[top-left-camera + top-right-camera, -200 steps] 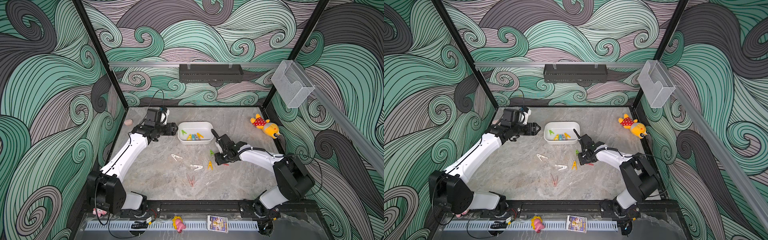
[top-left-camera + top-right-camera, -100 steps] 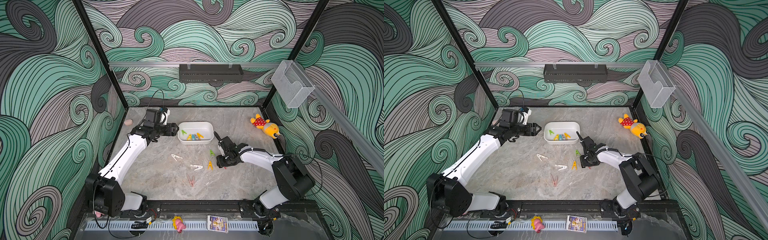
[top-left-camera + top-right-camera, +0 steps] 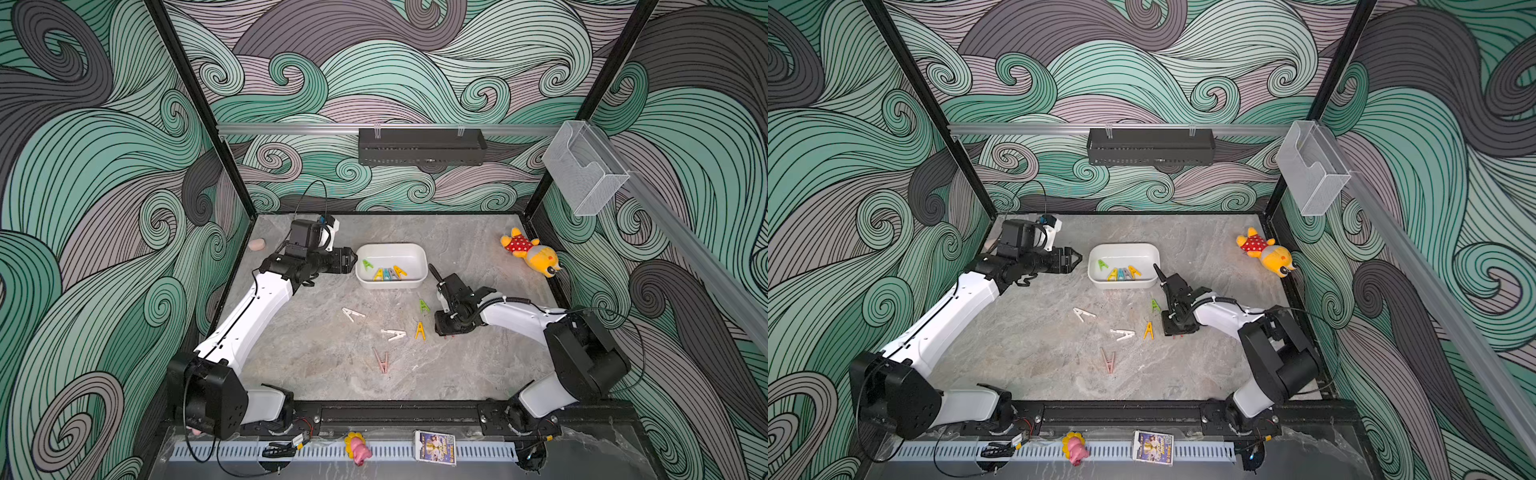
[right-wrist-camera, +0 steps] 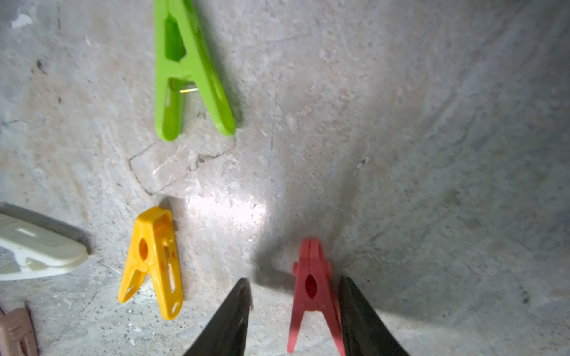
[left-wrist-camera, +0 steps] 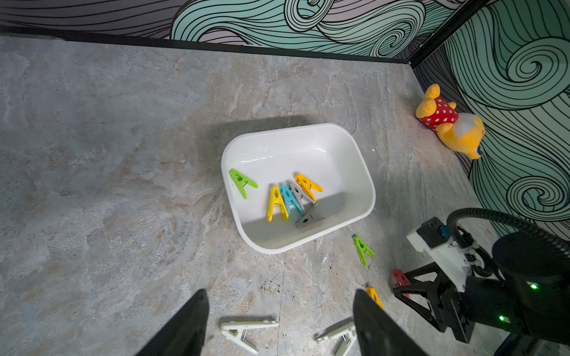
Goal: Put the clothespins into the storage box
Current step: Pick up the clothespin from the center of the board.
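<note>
The right gripper (image 4: 293,279) points down at the grey marbled tabletop (image 4: 431,154), its jaws narrowed around a red A-shaped plastic clothespin (image 4: 311,289). One black finger (image 4: 361,314) touches the peg's leg and the other finger (image 4: 231,317) stands just clear of it, so nothing is clamped. Ahead of these jaws lies a green plastic clothespin (image 4: 185,71), and just beside them a yellow plastic clothespin (image 4: 152,262). The left gripper (image 5: 279,292) hangs above the table with its jaws wide and empty. Ahead of them sits the shallow white plastic storage box (image 5: 296,148), holding green, yellow, blue and grey clothespins (image 5: 276,203). Below and between the left jaws, a white plastic clothespin (image 5: 246,329) lies on the table.
</note>
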Tool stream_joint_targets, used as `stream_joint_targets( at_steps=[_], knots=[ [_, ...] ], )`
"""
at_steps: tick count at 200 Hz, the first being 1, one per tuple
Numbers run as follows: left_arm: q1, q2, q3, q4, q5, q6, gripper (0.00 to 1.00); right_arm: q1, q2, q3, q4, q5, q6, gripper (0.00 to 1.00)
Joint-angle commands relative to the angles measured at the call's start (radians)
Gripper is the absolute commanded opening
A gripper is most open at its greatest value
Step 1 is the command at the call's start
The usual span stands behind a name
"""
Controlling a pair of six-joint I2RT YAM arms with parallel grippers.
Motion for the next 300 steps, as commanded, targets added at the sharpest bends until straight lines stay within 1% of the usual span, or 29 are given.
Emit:
stream_joint_targets(
  at_steps=[1,13,47,107,114,127,169,236,266,300],
  knots=[
    [0.008,-0.028,-0.003,0.005,-0.019,0.011,0.75,0.01,0.057,0.009,-0.044,0.006,0.003,0.41],
    [0.008,-0.029,0.0,0.001,-0.018,0.01,0.75,0.015,0.074,0.024,-0.062,0.016,-0.005,0.37],
    [0.009,-0.027,0.023,-0.024,-0.026,0.024,0.75,0.036,0.103,0.053,-0.108,0.048,0.001,0.32],
    [0.011,-0.028,0.025,-0.024,-0.027,0.028,0.75,0.069,0.109,0.102,-0.219,0.117,0.015,0.34],
    [0.01,-0.029,0.023,-0.024,-0.029,0.028,0.75,0.073,0.108,0.106,-0.229,0.127,0.02,0.36],
    [0.011,-0.033,0.018,-0.023,-0.032,0.028,0.75,0.083,0.103,0.107,-0.239,0.138,0.024,0.39],
    [0.011,-0.044,0.006,-0.023,-0.044,0.028,0.75,0.104,0.103,0.1,-0.239,0.169,0.032,0.39],
    [0.013,-0.06,-0.002,-0.036,-0.058,0.033,0.75,0.106,0.136,0.106,-0.193,0.178,0.019,0.24],
    [0.013,-0.063,-0.007,-0.036,-0.057,0.029,0.75,0.106,0.095,0.105,-0.21,0.191,0.016,0.22],
    [0.013,-0.064,-0.008,-0.035,-0.056,0.028,0.75,0.106,0.025,0.148,-0.278,0.211,-0.004,0.19]
  ],
)
